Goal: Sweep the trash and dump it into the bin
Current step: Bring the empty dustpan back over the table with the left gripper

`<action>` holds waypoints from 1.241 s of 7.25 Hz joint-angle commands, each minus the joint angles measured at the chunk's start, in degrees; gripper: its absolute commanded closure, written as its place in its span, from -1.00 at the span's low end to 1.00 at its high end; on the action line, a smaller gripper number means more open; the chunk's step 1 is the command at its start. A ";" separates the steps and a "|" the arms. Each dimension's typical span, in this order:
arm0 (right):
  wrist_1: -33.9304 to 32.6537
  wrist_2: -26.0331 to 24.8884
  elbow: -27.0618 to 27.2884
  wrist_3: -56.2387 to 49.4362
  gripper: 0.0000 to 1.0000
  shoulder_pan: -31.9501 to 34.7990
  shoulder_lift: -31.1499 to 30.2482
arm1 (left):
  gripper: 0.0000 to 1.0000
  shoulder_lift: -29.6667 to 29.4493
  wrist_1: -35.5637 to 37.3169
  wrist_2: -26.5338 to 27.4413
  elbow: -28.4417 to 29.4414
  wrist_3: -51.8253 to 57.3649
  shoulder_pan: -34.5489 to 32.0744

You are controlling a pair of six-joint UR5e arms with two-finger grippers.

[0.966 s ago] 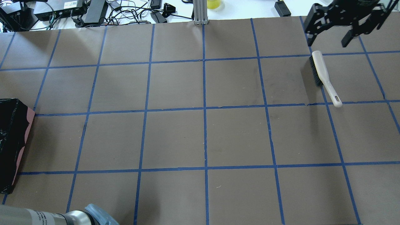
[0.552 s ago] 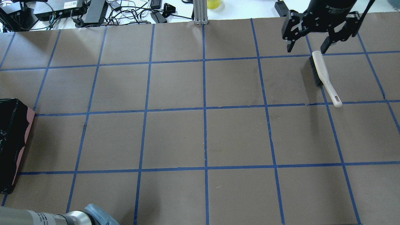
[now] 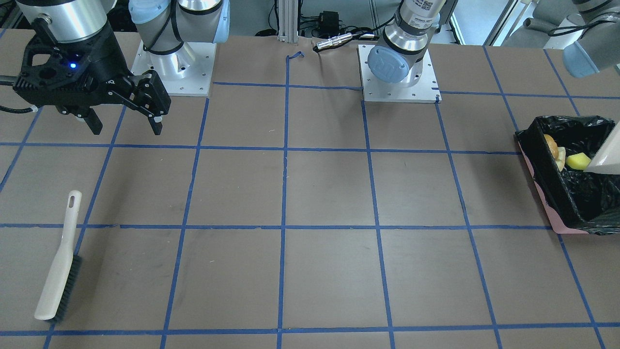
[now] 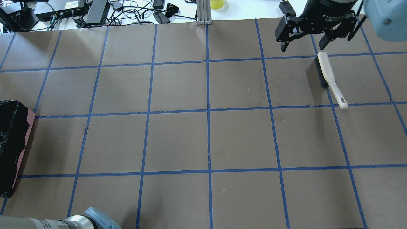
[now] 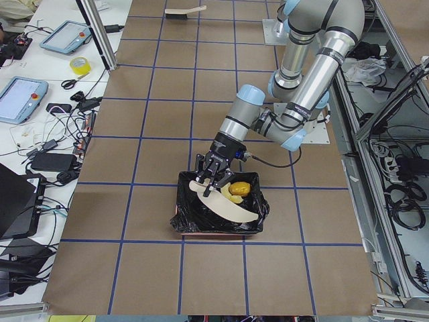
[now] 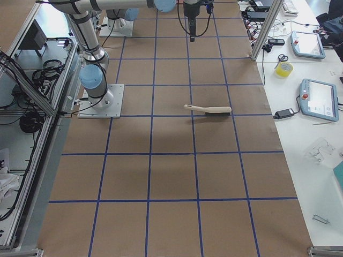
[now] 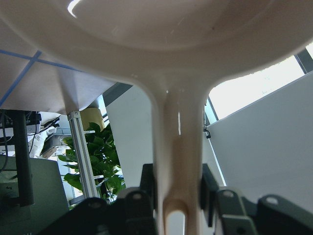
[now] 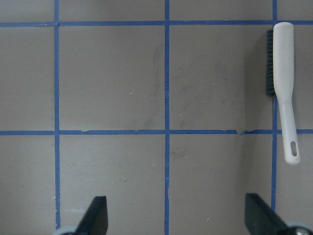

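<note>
Right pincer (image 4: 302, 48) shifted leftward, spread, above blue-gridded brown table (image 4: 178, 140); left pincer (image 7: 178, 196) pinching dustpan (image 7: 161, 39) handle.

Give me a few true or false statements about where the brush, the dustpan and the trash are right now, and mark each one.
1. The brush lies on the table, held by neither hand. True.
2. The right hand is shut on the brush. False: it is open and hangs above the table, apart from the brush.
3. The left hand holds the dustpan over the bin. True.
4. The trash lies scattered on the table. False: the pieces that show, a sponge wedge and a potato-like lump, are inside the bin.
</note>
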 commanded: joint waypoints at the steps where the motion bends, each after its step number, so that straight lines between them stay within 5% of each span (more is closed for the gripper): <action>1: -0.72 1.26 0.70 -0.74 -1.00 0.10 -2.53 | 1.00 0.27 -7.62 0.07 1.84 -0.03 0.25; 3: -0.19 1.18 0.88 -0.75 -1.00 0.19 -2.28 | 1.00 0.10 -29.72 -0.11 12.52 -0.46 -0.10; 6: -0.02 0.83 1.41 -0.22 -1.00 0.19 -1.58 | 1.00 -1.92 -59.28 -3.62 29.31 -15.35 -4.56; 9: -0.10 1.18 1.41 0.05 -1.00 0.19 -1.58 | 1.00 -3.41 -74.11 -3.71 34.99 -39.94 -8.97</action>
